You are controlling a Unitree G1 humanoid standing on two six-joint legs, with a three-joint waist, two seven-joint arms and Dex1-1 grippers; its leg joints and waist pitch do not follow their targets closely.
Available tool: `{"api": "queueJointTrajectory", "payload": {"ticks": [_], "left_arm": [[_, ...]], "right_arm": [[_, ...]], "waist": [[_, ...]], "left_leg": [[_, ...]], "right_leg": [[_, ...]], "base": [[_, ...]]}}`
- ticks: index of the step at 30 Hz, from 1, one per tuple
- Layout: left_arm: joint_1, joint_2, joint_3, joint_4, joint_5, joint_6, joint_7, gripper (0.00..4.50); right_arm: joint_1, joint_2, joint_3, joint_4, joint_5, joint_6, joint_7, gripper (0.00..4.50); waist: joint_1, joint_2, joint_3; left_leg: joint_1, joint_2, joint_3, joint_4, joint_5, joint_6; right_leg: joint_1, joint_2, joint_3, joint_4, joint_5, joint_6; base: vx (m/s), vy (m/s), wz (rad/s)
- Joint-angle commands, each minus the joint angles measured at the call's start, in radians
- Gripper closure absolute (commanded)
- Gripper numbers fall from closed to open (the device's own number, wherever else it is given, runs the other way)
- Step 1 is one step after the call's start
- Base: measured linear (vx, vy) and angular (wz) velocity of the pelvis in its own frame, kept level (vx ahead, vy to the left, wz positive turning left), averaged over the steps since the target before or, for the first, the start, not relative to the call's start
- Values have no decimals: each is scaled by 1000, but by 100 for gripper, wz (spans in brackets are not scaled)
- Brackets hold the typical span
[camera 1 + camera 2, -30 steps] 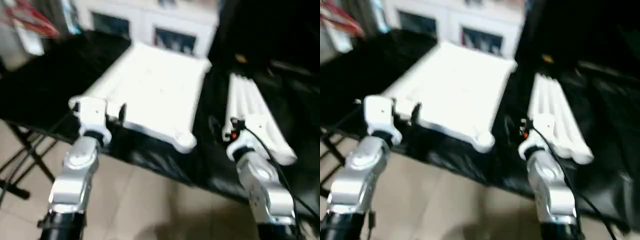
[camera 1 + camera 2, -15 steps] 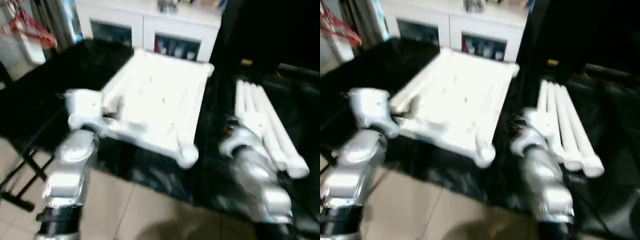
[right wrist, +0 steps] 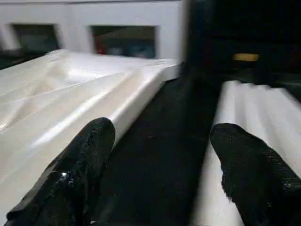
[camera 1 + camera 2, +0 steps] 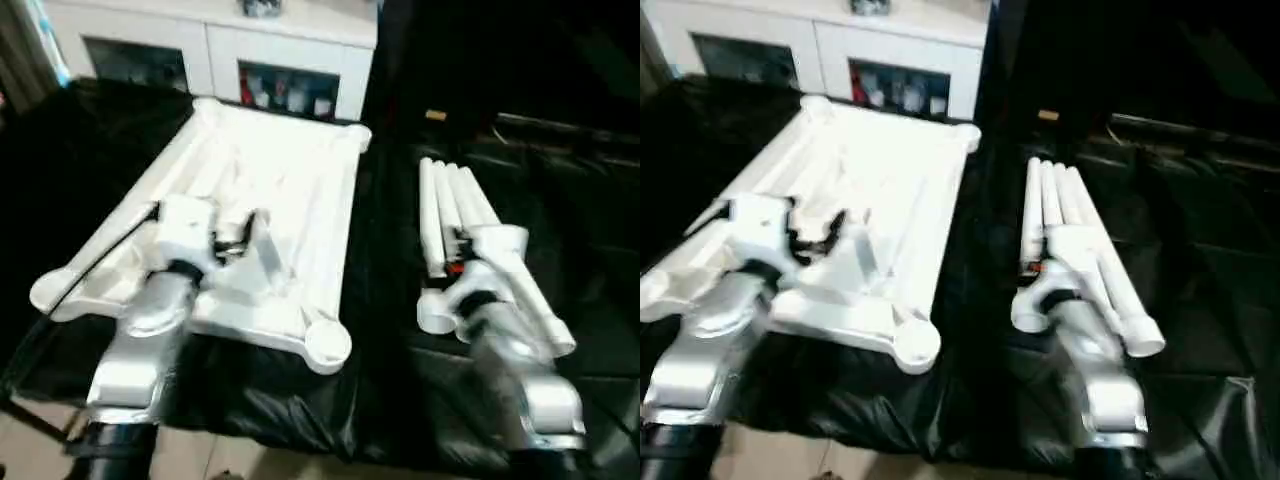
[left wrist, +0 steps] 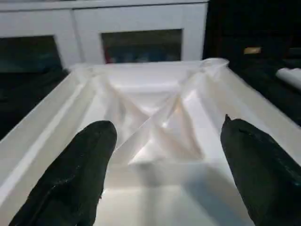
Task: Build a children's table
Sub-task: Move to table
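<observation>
We see the white top [image 4: 270, 200] of the children's table lying ribbed side up on the black tabletop [image 4: 390, 280], toward our left. Its raised rim runs around the edge and a round corner socket [image 4: 327, 343] sits at the near right corner, close to the tabletop's front edge. Diagonal ribs [image 5: 155, 127] cross in the middle of the underside.

Our left gripper [image 5: 162, 165] hangs over the near part of the top with its two black fingers [image 5: 80, 169] spread wide and nothing between them; the crossing ribs show in the gap. The silver left forearm [image 4: 140, 340] reaches in over the top's near edge.

The four white legs [image 4: 455, 215] lie side by side on the tabletop to the right of the top, apart from it, with a strip of black cover between. Our right gripper [image 3: 160, 174] is above that strip, its fingers [image 3: 82, 169] also wide apart and empty, with the top's edge on one side and the legs on the other. The right forearm [image 4: 510, 360] lies over the near ends of the legs.

Behind the tabletop stands a white cabinet [image 4: 220, 50] with glass doors.
</observation>
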Motion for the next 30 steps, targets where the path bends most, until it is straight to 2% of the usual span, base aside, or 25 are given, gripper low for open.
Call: {"api": "queueJointTrajectory", "payload": {"ticks": [1, 2, 3, 4, 5, 6, 8, 9, 10, 11, 12, 13, 14, 15, 16, 17, 18, 19, 21, 23, 25, 26, 28, 29, 30], "left_arm": [[4, -1, 4, -20, 6, -8, 0, 46], [-3, 1, 6, -20, 6, -2, -4, 46], [-6, 2, 6, -20, 5, 1, -6, 46], [-11, 7, 4, -15, 6, 0, -10, 46], [-19, 18, -4, -8, 5, -8, -28, 46], [-25, 29, -12, -2, 3, -16, -44, 46], [-41, 43, -16, 11, 3, -20, -57, 46], [-45, 45, -14, 13, 1, -18, -60, 46], [-51, 45, -11, 18, -7, -19, -69, 46], [-58, 48, -9, 23, -15, -25, -85, 46], [-63, 51, -8, 28, -30, -17, -105, 46], [-68, 71, -19, 35, -42, -28, -157, 46], [-65, 88, -28, 32, -58, -26, -204, 46], [-56, 137, -64, 29, -107, -5, -351, 46], [-55, 155, -79, 32, -111, -5, -394, 46], [-58, 168, -89, 42, -122, -9, -437, 46], [-56, 178, -94, 47, -133, -13, -466, 46], [-63, 191, -108, 64, -137, -28, -509, 46], [-63, 201, -116, 73, -140, -41, -537, 46], [-58, 224, -154, 72, -163, -36, -638, 46], [-50, 240, -184, 73, -185, -22, -707, 46], [-61, 249, -213, 91, -173, -26, -738, 46], [-89, 262, -264, 124, -154, -22, -800, 46], [-123, 270, -310, 170, -130, -25, -875, 46], [-132, 273, -321, 181, -128, -19, -895, 46]], "right_arm": [[-10, -14, -5, 5, -9, 14, 6, 78], [-17, -21, -1, 9, -13, 20, 10, 78], [-19, -23, 0, 10, -15, 22, 13, 78], [-22, -23, 1, 12, -15, 22, 15, 78], [-26, -22, -1, 16, -10, 27, 20, 78], [-29, -20, -3, 19, -5, 32, 23, 78], [-38, -20, -7, 21, -2, 31, 25, 78], [-38, -22, -6, 19, -2, 32, 26, 78], [-40, -27, -3, 19, -1, 35, 30, 78], [-44, -32, -2, 22, -1, 38, 35, 78], [-48, -36, -2, 26, 2, 42, 40, 78], [-52, -50, 3, 30, 3, 44, 60, 78], [-50, -60, 7, 27, 3, 43, 75, 78], [-43, -97, 8, 15, 26, 40, 139, 78], [-40, -114, 9, 8, 37, 39, 170, 78], [-37, -143, 19, -2, 47, 47, 217, 78], [-31, -160, 27, -12, 51, 54, 248, 78], [-29, -195, 40, -16, 57, 54, 308, 78], [-22, -217, 51, -22, 60, 52, 345, 78], [-19, -293, 90, -20, 57, 35, 464, 78], [-17, -347, 121, -16, 54, 28, 550, 78], [-31, -380, 136, -8, 56, 35, 604, 78], [-59, -430, 155, 4, 56, 33, 685, 78], [-82, -470, 166, 5, 64, 42, 746, 78], [-87, -479, 168, 3, 67, 48, 760, 78]], "waist": [[3, 18, -53], [1, 26, -42], [-1, 23, -33], [0, 24, -29], [0, 27, -23], [3, 20, -20], [19, 17, -26], [34, 8, -28], [46, 5, -30], [64, 2, -30], [69, 22, -29], [62, 35, -29], [49, 41, -30], [11, 64, -53], [8, 62, -47], [11, 49, -39], [13, 47, -38], [14, 40, -35], [11, 32, -35], [8, 32, -34], [6, 17, -30], [7, 24, -30], [2, 19, -31], [0, 26, -33], [1, 20, -37]], "left_leg": [[10, 25, 14, -73, 137, -14], [18, 36, 13, -87, 16, -27], [25, 40, 18, -98, -89, -30], [26, 44, 19, -102, -128, -30], [28, 46, 21, -108, -202, -30], [21, 37, 26, -108, -235, -8], [12, 27, 37, -91, -163, 53], [3, 22, 35, -55, -102, 115], [-7, 22, 26, -28, -78, 144], [-32, 34, -5, 18, -46, 165], [-38, 50, -20, -1, 1, 156], [-30, 51, -16, -45, 21, 157], [-7, 46, 4, -88, 22, 158], [75, 49, -12, -87, 93, 208], [62, 56, -9, -90, 76, 202], [48, 60, -1, -96, -7, 147], [46, 52, 3, -100, -54, 114], [42, 38, 19, -106, -135, 68], [25, 33, 25, -113, -207, 33], [15, 34, 23, -118, -245, 19], [15, 36, 27, -117, -287, 24], [15, 37, 26, -117, -306, 29], [11, 38, 31, -114, -290, 38], [14, 39, 35, -111, -263, 45], [16, 38, 40, -107, -228, 59]], "right_leg": [[87, -61, 38, -51, 489, -132], [79, -71, 40, -68, 264, -147], [75, -76, 44, -82, 84, -150], [72, -79, 45, -88, 6, -149], [65, -84, 47, -102, -144, -136], [68, -100, 59, -116, -269, -114], [76, -135, 87, -138, -352, -103], [88, -182, 123, -160, -377, -106], [99, -219, 147, -173, -401, -110], [108, -277, 180, -189, -438, -124], [94, -254, 157, -178, -400, -181], [83, -198, 117, -158, -350, -202], [59, -118, 71, -129, -293, -202], [-4, -23, 7, -42, -58, -165], [-2, -26, 7, -48, -24, -154], [8, -42, 20, -63, 2, -139], [11, -50, 26, -67, 5, -139], [18, -60, 33, -76, 2, -137], [36, -85, 42, -90, -59, -121], [41, -94, 46, -98, -113, -98], [37, -99, 50, -109, -176, -91], [37, -103, 52, -112, -224, -92], [37, -104, 56, -116, -226, -99], [34, -105, 59, -117, -207, -110], [37, -102, 59, -116, -180, -118]], "base": [[0, 0, 0], [0, 0, 0], [0, 0, 0], [0, 0, 0], [-92, 0, 4], [-78, 4, -1], [-70, 8, 0], [0, 0, 0], [0, 0, 0], [-35, 81, 0], [-30, 126, -7], [-30, 126, -7], [-12, 150, 1], [3, 155, 11], [3, 155, 11], [-7, 147, 13], [-14, 117, 14], [-14, 117, 14], [-10, 36, 4], [0, 0, 0], [0, 0, 0], [0, 0, 0], [-7, -51, -2], [-2, -61, 0], [3, -69, 3]]}}
